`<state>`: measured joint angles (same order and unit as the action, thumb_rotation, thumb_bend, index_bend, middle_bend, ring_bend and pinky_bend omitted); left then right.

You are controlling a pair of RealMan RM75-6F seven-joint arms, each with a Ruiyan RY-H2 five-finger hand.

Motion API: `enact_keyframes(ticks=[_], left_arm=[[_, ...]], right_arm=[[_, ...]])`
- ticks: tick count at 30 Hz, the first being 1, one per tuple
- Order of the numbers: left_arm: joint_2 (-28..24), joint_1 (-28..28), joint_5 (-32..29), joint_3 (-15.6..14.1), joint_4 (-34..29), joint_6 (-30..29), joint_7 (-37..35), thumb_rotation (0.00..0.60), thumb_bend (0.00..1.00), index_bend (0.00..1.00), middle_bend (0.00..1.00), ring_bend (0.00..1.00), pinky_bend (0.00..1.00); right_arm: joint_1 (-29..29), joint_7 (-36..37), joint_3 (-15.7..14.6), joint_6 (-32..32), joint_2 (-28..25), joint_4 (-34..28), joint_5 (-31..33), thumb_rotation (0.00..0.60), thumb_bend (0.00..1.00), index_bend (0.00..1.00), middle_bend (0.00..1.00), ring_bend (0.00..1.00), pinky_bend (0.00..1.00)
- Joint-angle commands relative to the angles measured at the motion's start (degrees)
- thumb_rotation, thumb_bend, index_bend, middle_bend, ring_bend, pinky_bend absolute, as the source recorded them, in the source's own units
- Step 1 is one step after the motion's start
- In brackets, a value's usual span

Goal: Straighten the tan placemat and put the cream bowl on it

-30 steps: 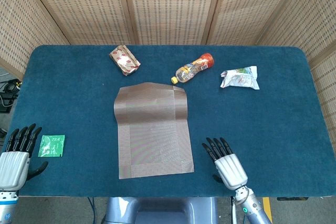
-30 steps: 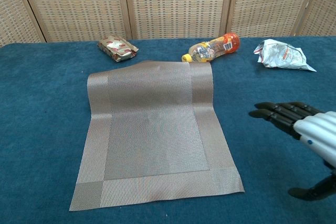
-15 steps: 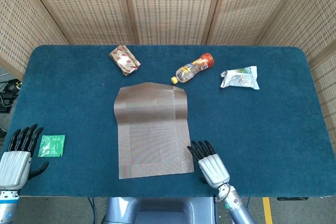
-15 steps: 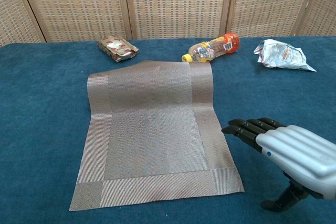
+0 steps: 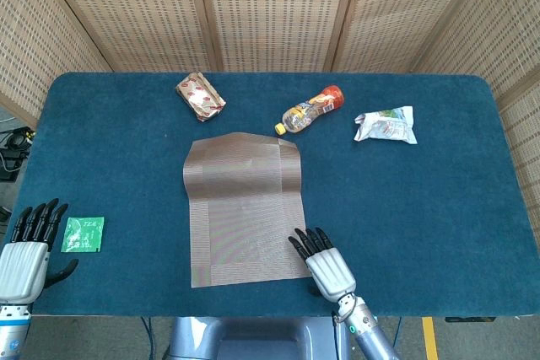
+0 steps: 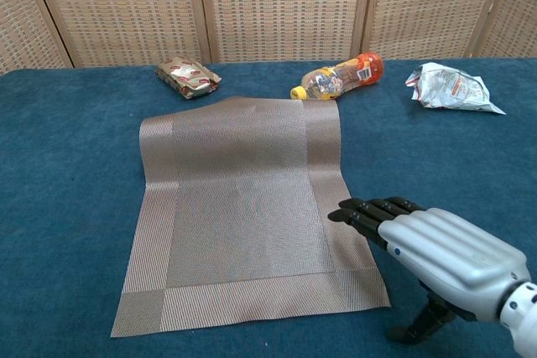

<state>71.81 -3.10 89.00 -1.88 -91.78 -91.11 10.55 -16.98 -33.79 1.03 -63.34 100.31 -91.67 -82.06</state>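
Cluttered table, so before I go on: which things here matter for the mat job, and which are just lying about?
For the job: placemat, right hand over its near right corner. No bowl in view.

Lying about: bottle, brown snack packet, white wrapper, green tea sachet by the left hand.

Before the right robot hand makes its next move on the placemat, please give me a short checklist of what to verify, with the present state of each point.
1. Right robot hand holds nothing, fingers extended: ok.
2. Its fingertips are over the near right part of the tan placemat: ok. Whether they touch it: cannot tell.
3. Placemat lies flat: not ok; its far edge is curled up by the bottle.
4. Cream bowl is in sight for placing: not ok; neither view shows it.
5. Left robot hand is apart from the placemat, beside the green packet: ok.
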Motion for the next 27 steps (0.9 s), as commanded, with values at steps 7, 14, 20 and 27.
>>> enact_keyframes(ticks=[7,14,20,27], left_arm=[[-0.7,0.17,-0.19,0.44,-0.32,0.61,-1.58,0.6,0.19,0.0,0.0,0.0,0.0],[-0.98,0.36,-0.24,1.02,-0.07,0.59,-2.31,0.6,0.19,0.0,0.0,0.0,0.0],[-0.94,0.45,0.21,0.94,-0.16,0.8,-2.11,0.6,0.19,0.0,0.0,0.0,0.0],[-1.01,0.55,0.24,1.05,-0.42,1.01,-2.13,0.6,0.19,0.0,0.0,0.0,0.0]], right_arm=[[-1.36,2.87,0.55,-0.83,2.92,4.08,-0.81,0.6,0.09,0.06,0.0,0.0,0.0],[-2.62,7.1,-0.04,-4.2,6.06,11.17,-6.28,0.6,0.26,0.16,0.0,0.0,0.0],[-2.9,12.24,-0.91,-7.88,7.72,15.77,-10.4,0.6,0.43,0.21,0.0,0.0,0.0],[-2.97,15.2,-1.59,-8.85,7.92,17.91,-11.41,0.6,0.53,0.21,0.0,0.0,0.0]])
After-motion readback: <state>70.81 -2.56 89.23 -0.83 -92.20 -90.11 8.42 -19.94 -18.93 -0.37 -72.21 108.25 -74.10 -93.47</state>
